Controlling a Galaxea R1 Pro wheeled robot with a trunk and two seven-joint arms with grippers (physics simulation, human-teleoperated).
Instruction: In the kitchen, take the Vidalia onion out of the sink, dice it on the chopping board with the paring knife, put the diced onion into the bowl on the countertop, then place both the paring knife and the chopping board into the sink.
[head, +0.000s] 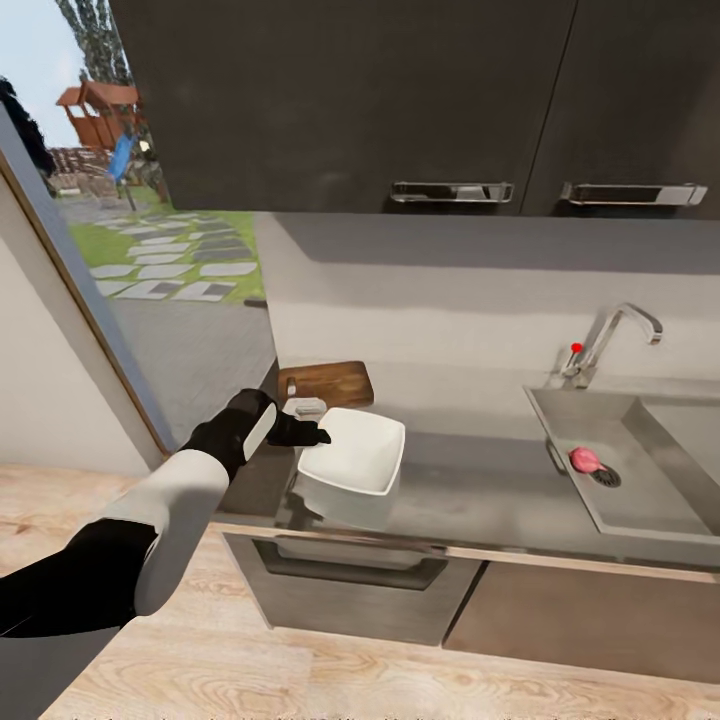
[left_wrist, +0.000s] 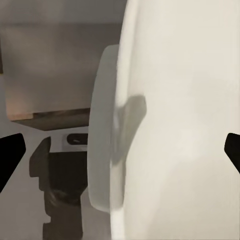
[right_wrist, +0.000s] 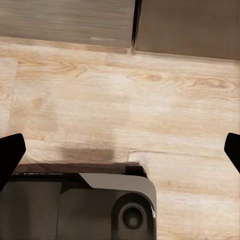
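Bowl (head: 355, 452) standing just in front of chopping board (head: 326, 383), blocking frontal approach, bare countertop (head: 470, 470) lying between bowl and sink (head: 640, 470), wall cabinets (head: 400, 100) overhanging.

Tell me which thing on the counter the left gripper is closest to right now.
The white bowl: the left gripper is at its near-left rim. The wooden board lies farther back.

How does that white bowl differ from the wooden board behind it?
The bowl is white with raised, flaring sides, while the chopping board is dark brown, grained and flat. The bowl sits nearer the countertop's front edge; the chopping board lies further back toward the wall. The left pincer is at the bowl's rim, not at the chopping board. Both are roughly rectangular with rounded corners and rest on the countertop.
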